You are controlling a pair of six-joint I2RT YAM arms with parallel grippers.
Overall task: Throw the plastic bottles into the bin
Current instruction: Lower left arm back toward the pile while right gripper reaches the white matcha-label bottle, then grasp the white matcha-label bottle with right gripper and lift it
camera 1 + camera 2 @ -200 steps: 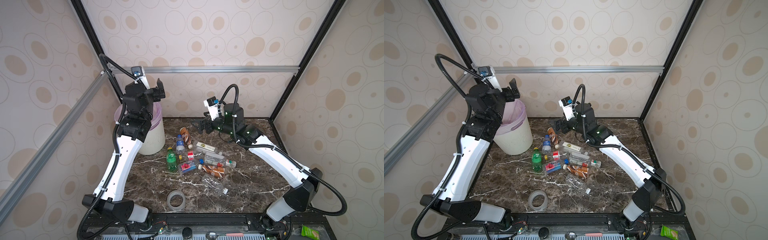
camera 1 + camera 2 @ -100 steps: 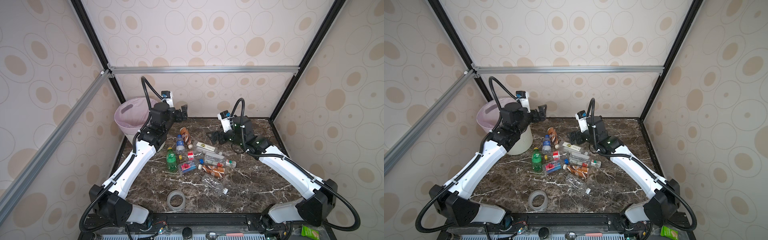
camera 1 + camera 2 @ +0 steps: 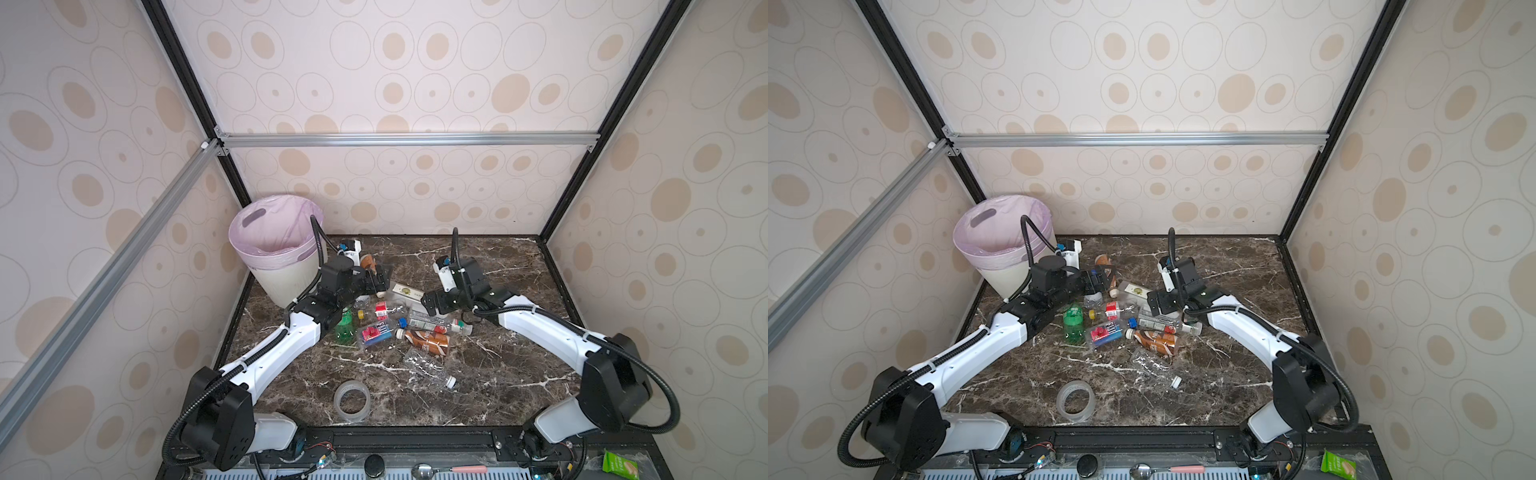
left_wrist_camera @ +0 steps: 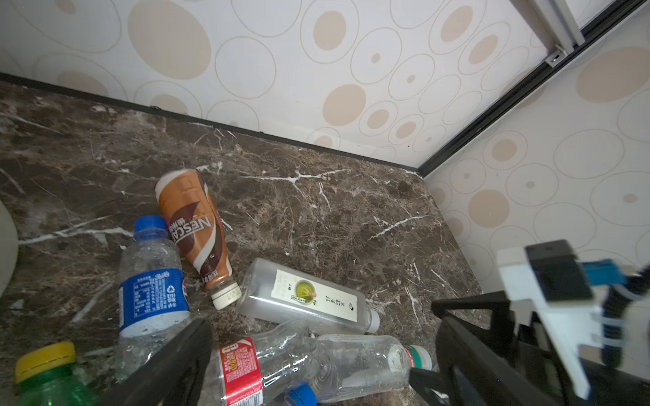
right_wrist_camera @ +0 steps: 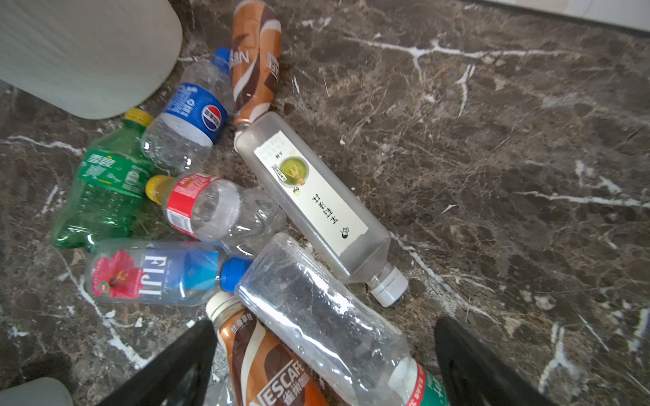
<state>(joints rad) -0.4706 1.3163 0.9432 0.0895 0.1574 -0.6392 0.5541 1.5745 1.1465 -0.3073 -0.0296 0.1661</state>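
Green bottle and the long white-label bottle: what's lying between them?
A clear bottle with a red label and yellow cap lies between the green bottle and the white-label bottle, clearest in the right wrist view.

Bottles (image 3: pixel 376 332) crowd the desk (image 3: pixel 503 266) beside the bin (image 3: pixel 276 286); its right and far side lie bare; a tape ring (image 3: pixel 351 401) sits in front.

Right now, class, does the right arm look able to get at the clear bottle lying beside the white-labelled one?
Likely yes: the right gripper is open and the clear bottle shows uncovered between its fingers, though it touches a brown bottle.
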